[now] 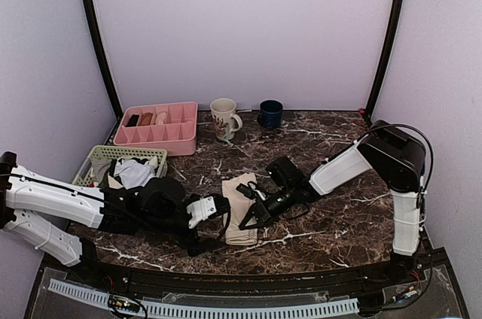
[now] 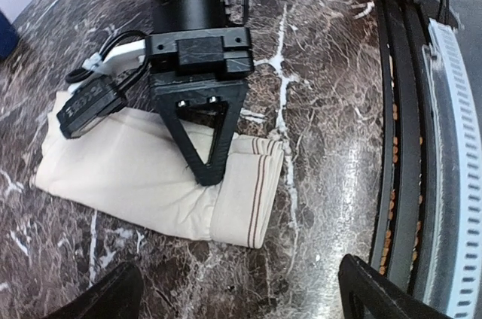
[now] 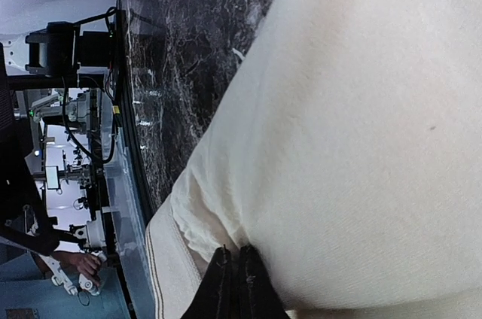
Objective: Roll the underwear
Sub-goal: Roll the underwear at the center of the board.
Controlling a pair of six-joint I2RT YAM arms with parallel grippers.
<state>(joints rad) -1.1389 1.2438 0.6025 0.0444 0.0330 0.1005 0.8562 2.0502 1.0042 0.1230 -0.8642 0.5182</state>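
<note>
Underwear (image 2: 128,172): folded strip, near edge, mid-table.
Right gripper (image 2: 211,174): jaws closed, tips pinching the cloth.
Left gripper (image 2: 237,281): jaws spread wide, empty, beside underwear.

The underwear (image 3: 361,123) fills most of the view, its cream cloth lying on the dark marbled surface (image 3: 188,25). At the bottom edge, the right end effector (image 3: 233,285) has its two dark fingers pressed together. The cloth puckers at their tips, just beside the garment's striped band (image 3: 162,259).

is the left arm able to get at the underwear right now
Probably yes: the open left gripper sits right beside the underwear, whose striped end lies bare; the right gripper pins only one spot.
</note>
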